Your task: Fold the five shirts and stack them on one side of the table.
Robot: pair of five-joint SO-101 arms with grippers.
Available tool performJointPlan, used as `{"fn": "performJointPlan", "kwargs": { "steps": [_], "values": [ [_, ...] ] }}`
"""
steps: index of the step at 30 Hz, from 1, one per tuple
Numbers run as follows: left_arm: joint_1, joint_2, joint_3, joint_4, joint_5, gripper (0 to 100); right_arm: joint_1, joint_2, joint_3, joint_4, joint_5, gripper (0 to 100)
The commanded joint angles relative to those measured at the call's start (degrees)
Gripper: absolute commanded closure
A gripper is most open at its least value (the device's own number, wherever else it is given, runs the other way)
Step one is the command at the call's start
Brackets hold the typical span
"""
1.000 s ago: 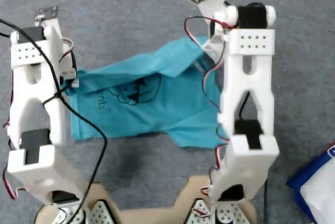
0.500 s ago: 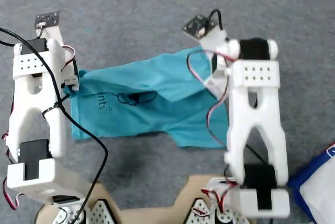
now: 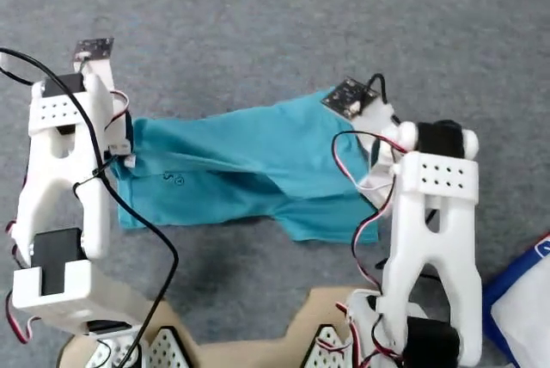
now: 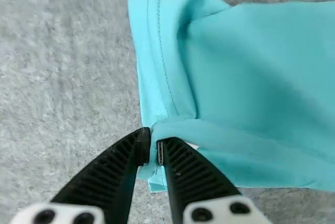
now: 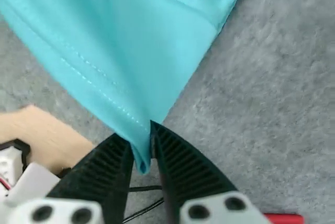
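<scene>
The teal shirt (image 3: 249,162) lies across the middle of the grey felt table (image 3: 258,33), partly doubled over on itself, with a long crease running across it between the two arms. It looks thin, light and limp. I judge that it will sag wherever it is not held and drag a little on the felt instead of sliding freely.

The stitched hems and corners look like the best holds, since the doubled cloth there gives the pads something to bite. Both grips sit on such places. The left gripper (image 4: 152,148) is pinched tight on a fold of fabric just beside the hem. The right gripper (image 5: 140,148) is clamped on a hemmed corner, and cloth hangs away from it. A blue and white thing (image 3: 526,299), too cropped to identify, sits at the table's edge.
</scene>
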Motion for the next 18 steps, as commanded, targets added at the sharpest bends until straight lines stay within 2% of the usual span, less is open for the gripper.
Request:
{"fn": "performJointPlan", "kwargs": {
  "steps": [1, 4, 10, 18],
  "values": [
    [0.79, -3.82, 2.64, -2.29, -0.53, 98, 2.95, -2.51, 2.51, -1.41, 2.37, 99.3],
    [1.23, -7.87, 8.26, -4.04, -0.62, 98, 3.03, -2.59, 5.14, -1.41, 3.60, 99.3],
    [2.73, -21.05, 23.74, -14.77, -2.46, 98, 2.77, -2.59, 6.20, -1.32, 6.51, 99.3],
    [2.11, -29.49, 33.76, -17.76, -2.20, 98, 2.86, -2.59, 8.31, -2.02, 9.93, 99.3]
  ]
}}
